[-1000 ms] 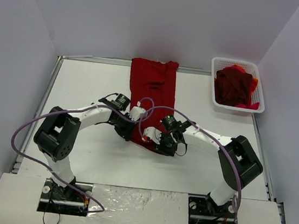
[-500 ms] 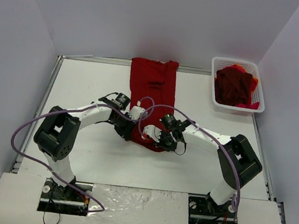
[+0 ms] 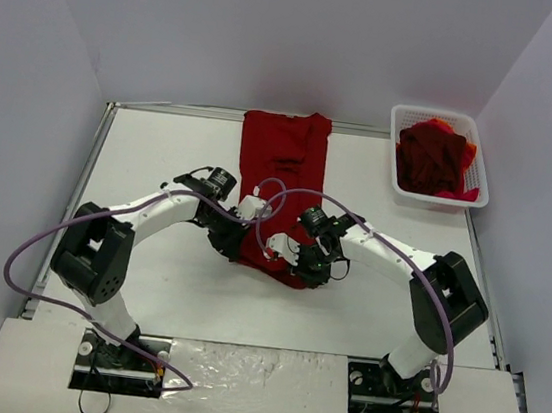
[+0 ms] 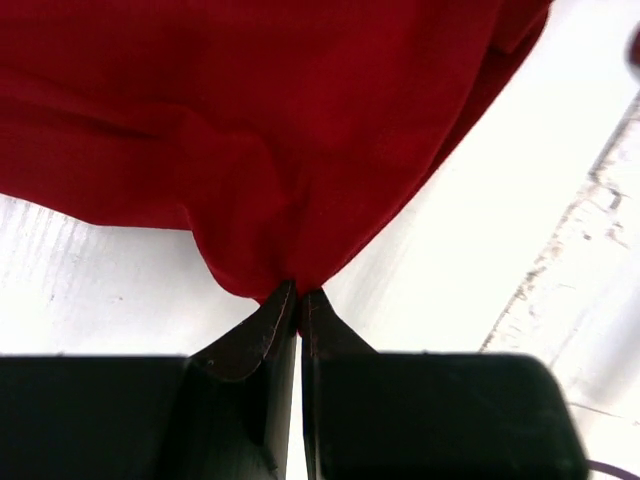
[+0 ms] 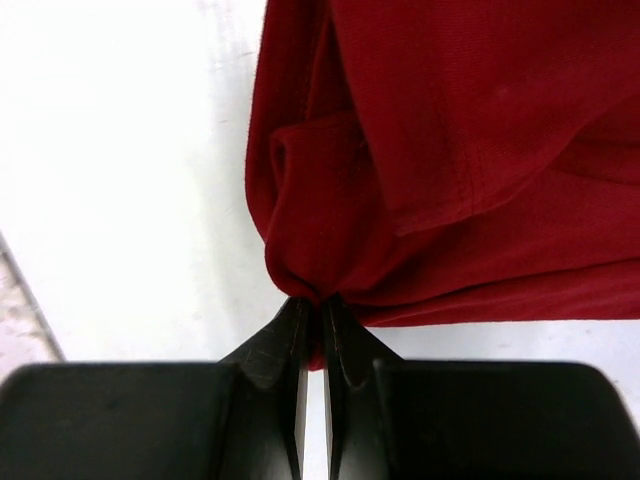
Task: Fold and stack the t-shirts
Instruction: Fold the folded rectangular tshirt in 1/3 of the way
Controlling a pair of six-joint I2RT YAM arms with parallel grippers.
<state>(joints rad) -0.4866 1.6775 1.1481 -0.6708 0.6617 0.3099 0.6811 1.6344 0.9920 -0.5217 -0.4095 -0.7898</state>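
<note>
A white table surface [image 3: 162,152] is seen enclosed on three sides by plain pale grey walls [image 3: 277,35], with a metal rail [image 3: 73,202] run along its left edge and a similar one along the far edge. A dark red t-shirt [image 3: 281,162], folded into a long narrow strip, is laid from the middle of the far edge towards the centre of the surface. Its near end is gathered at its two corners. The left corner is pinched in the left gripper [image 4: 298,295], whose jaws are pressed together on a bunched point of cloth. The right corner is clamped likewise in the right gripper [image 5: 320,305], whose jaws are closed on a puckered fold. The two grippers are held near each other over the centre of the surface. In the far right corner a white mesh basket [image 3: 396,186] is set, and further shirts [image 3: 431,157] in dark red and red-orange are heaped in it. A purple cable [image 3: 34,247] is looped beside the left arm.
</note>
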